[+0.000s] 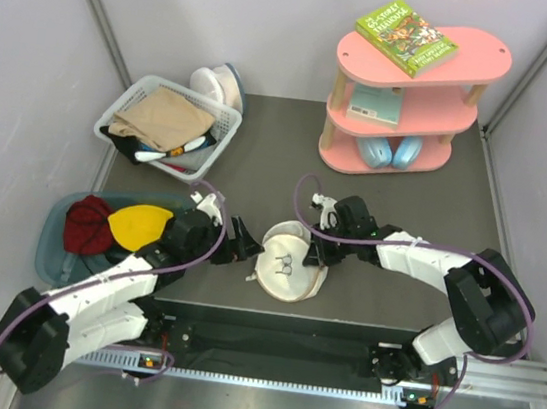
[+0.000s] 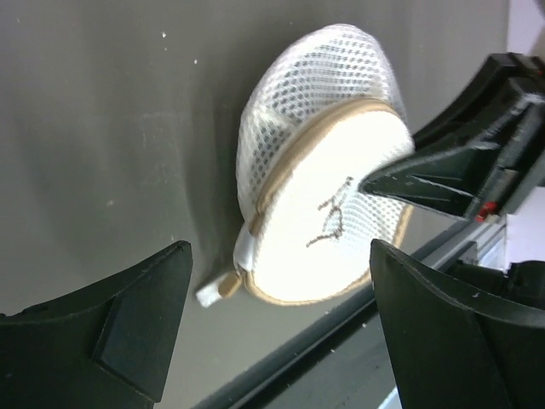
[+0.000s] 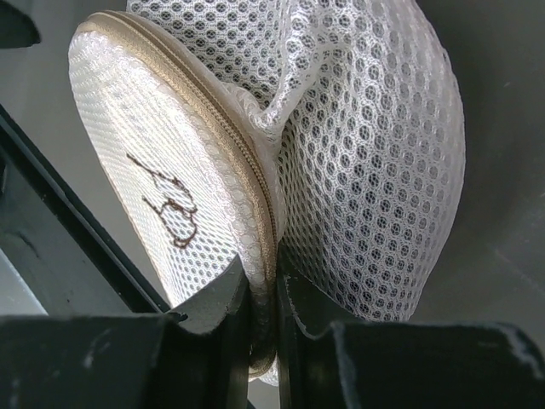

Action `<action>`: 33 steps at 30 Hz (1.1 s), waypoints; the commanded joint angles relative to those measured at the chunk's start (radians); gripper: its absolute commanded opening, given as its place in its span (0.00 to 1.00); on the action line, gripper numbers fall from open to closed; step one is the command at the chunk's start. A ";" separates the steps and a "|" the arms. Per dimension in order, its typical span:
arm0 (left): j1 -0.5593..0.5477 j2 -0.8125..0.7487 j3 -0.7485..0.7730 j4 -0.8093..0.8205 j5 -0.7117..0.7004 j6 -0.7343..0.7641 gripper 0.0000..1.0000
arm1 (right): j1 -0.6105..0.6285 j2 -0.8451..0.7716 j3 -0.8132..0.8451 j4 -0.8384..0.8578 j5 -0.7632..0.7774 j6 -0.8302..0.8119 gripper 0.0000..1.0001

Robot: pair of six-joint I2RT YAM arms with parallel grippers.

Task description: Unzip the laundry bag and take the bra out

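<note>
The laundry bag (image 1: 288,263) is a round cream-white mesh pouch with a tan zipper rim and a small dark mark, lying near the table's front edge. My right gripper (image 1: 320,248) is shut on its zipper rim (image 3: 262,256) at the right side. My left gripper (image 1: 246,244) is open just left of the bag; in the left wrist view the bag (image 2: 328,204) lies ahead between the fingers (image 2: 136,315), its white zipper pull tab (image 2: 217,288) pointing toward me. The bag looks zipped closed. The bra is hidden.
A white slatted basket (image 1: 168,125) with clothes stands at the back left. A blue-grey bin (image 1: 57,237) with red and yellow cloth sits at the left. A pink shelf (image 1: 413,102) with books stands at the back right. The table's front edge (image 1: 318,323) is close to the bag.
</note>
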 commanded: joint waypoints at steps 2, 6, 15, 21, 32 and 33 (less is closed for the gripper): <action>-0.003 0.162 0.073 0.130 0.001 0.108 0.85 | -0.015 0.007 0.015 -0.004 -0.007 -0.084 0.14; -0.003 0.259 0.097 0.192 0.039 0.143 0.78 | -0.015 -0.008 0.029 -0.022 -0.036 -0.123 0.15; -0.006 0.382 0.108 0.332 0.170 0.169 0.55 | -0.021 0.027 0.119 -0.080 -0.073 -0.215 0.11; -0.020 0.388 0.105 0.341 0.247 0.172 0.07 | -0.053 0.117 0.269 -0.105 -0.062 -0.259 0.08; -0.024 0.212 0.137 0.222 0.222 0.113 0.00 | -0.073 0.311 0.603 -0.154 -0.005 -0.238 0.18; -0.023 0.201 0.153 0.191 0.199 0.107 0.00 | -0.073 0.296 0.621 -0.155 0.012 -0.227 0.22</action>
